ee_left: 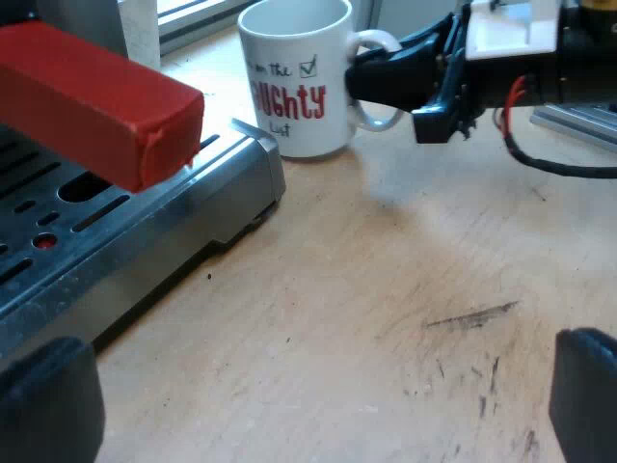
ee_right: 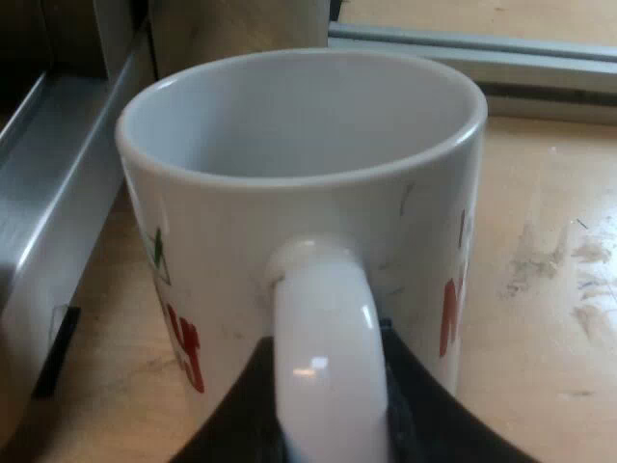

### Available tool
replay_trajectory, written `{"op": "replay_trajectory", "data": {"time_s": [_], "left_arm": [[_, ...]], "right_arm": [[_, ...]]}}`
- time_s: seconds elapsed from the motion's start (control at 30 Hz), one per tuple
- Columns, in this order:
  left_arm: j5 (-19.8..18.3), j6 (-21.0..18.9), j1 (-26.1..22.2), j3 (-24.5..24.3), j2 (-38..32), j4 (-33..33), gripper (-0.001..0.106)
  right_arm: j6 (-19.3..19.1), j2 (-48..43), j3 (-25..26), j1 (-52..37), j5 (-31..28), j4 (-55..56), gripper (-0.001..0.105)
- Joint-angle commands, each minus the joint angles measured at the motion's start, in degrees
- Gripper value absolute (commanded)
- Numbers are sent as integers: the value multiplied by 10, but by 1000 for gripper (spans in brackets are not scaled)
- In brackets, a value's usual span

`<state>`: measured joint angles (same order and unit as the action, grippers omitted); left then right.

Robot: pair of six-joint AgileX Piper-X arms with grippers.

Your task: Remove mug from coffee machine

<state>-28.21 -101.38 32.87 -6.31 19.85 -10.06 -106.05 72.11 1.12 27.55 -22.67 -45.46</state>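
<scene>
1. white ceramic mug with red lettering [ee_left: 289,87] stands upright on the light wooden table [ee_left: 386,289]. it is off the machine, just beside the corner of the brushed-metal drip tray w/ slotted grate [ee_left: 145,227]. mug is empty inside.
2. right claw [ee_left: 390,79] is at the mug's white loop handle [ee_left: 382,40].
3. right wrist view: right claw [ee_right: 328,415] has its black fingers [ee_right: 241,415] pressed against both sides of the handle [ee_right: 323,328], closed on it. mug rim [ee_right: 299,169] is level, no tilt.
4. left claw [ee_left: 313,405] sits low over bare table, well apart from the mug. its two black fingers [ee_left: 48,405] are spread wide w/ nothing btwn them.
5. red block-shaped end of the holder's handle [ee_left: 106,101] juts out above the drip tray, near the mug but not touching it.
6. right wrist view: the tray's metal edge [ee_right: 58,193] runs close alongside the mug. a grey metal rail [ee_right: 463,43] lies on the table beyond it.
7. table top shows dark scuff marks [ee_left: 472,316] btwn left claw and mug.
</scene>
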Motion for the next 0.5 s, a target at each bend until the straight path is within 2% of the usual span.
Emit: {"op": "replay_trajectory", "data": {"time_s": [0.03, 0.3, 0.5], "left_arm": [[5, -3, 3, -2, -1, 9, 95], [5, -3, 3, -2, -1, 9, 95], [5, -3, 3, -2, -1, 9, 95]], "right_arm": [[-10, 28, 14, -3, -2, -58, 0], [-7, 102, 58, -3, -2, -66, 0], [-4, 106, 59, -3, -4, -66, 0]]}}
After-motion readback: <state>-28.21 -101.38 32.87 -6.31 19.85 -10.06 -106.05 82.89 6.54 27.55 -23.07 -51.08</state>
